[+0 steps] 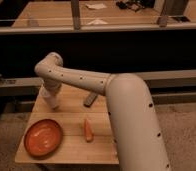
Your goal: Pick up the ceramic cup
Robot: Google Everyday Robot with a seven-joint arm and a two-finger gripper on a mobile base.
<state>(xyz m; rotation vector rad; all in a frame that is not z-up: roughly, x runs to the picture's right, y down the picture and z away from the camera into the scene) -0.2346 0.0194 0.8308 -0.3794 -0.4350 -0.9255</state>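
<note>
My white arm (126, 100) reaches from the lower right across the small wooden table (71, 150) and bends down at its far left. The gripper (52, 101) points down there, well above the tabletop. A pale whitish shape at the gripper's tip merges with it, so I cannot make out the ceramic cup on its own. It is hidden by the gripper or blends into it.
An orange plate (43, 138) lies at the table's front left. A small orange carrot-like piece (87, 129) lies in the middle. A dark grey flat object (91, 99) lies by the arm. A dark rail and a wooden counter (51, 15) run behind.
</note>
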